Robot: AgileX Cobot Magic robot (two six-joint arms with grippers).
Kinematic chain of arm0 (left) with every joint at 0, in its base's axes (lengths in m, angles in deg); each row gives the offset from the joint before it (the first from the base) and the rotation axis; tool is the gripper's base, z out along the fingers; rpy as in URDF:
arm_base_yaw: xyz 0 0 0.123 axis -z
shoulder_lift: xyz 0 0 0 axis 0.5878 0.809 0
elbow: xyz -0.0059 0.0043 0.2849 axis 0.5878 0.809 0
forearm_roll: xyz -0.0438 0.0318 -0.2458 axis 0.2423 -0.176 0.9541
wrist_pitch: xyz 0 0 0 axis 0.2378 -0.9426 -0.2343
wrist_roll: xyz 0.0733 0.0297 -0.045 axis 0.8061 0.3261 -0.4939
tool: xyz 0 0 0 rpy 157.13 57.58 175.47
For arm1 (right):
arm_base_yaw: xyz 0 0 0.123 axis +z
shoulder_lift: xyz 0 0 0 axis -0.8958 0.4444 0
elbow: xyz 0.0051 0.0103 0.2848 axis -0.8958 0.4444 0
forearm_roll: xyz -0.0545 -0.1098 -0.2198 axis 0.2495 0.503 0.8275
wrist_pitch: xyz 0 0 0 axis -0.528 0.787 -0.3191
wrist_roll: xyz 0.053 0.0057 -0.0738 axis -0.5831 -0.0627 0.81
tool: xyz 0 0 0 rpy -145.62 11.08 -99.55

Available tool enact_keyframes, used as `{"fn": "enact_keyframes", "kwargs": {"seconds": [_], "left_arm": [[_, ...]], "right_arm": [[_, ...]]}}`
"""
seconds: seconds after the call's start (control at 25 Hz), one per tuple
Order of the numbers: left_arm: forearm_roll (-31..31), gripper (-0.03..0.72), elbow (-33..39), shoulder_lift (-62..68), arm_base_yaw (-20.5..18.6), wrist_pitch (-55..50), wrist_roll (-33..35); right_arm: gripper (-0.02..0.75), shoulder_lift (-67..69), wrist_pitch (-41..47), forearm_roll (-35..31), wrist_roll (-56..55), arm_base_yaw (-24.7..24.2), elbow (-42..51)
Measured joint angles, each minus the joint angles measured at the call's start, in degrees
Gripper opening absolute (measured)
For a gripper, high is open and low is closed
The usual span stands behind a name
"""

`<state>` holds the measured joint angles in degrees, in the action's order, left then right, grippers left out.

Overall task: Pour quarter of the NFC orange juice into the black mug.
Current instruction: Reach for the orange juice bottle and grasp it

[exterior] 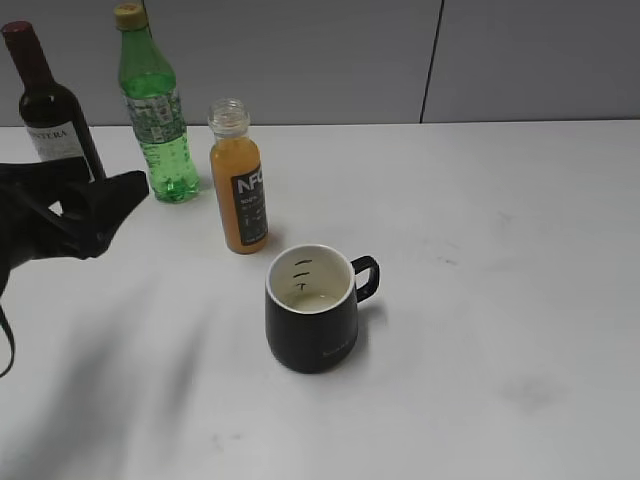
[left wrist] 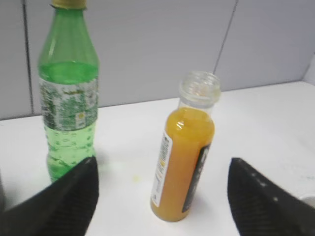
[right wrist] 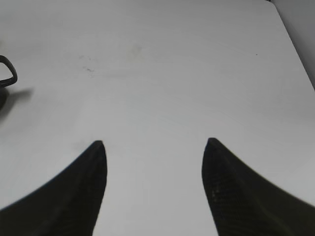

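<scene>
The NFC orange juice [exterior: 239,190] stands upright and uncapped on the white table, behind and left of the black mug [exterior: 310,308]. The mug has a little pale liquid at its bottom, handle to the right. My left gripper [exterior: 112,205] is open, to the left of the juice and apart from it. In the left wrist view the juice [left wrist: 183,167] stands beyond and between the open left gripper's fingers [left wrist: 162,169]. My right gripper [right wrist: 153,143] is open over bare table; only the mug's handle [right wrist: 7,73] shows at its left edge. The right gripper is outside the exterior view.
A green plastic bottle [exterior: 155,115] and a dark wine bottle [exterior: 52,110] stand at the back left, close to the juice. The green bottle [left wrist: 69,98] is just left of the juice in the left wrist view. A grey wall backs the table [exterior: 500,250].
</scene>
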<state>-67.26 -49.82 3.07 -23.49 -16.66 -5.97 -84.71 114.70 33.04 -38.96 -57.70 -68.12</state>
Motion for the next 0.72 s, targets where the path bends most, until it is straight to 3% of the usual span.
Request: {"fn": "enact_keyframes", "kwargs": {"seconds": [0.4, 0.72], "left_arm": [[-11.2, 0.627, -7.5, 17.7, 0.0, 8.6, 0.3], [-13.0, 0.684, -13.5, 21.9, 0.0, 7.4, 1.9]], "right_arm": [[0.467, 0.0, 0.0, 0.0, 0.0, 0.0, 0.0], [0.467, 0.0, 0.0, 0.0, 0.0, 0.0, 0.0]]}}
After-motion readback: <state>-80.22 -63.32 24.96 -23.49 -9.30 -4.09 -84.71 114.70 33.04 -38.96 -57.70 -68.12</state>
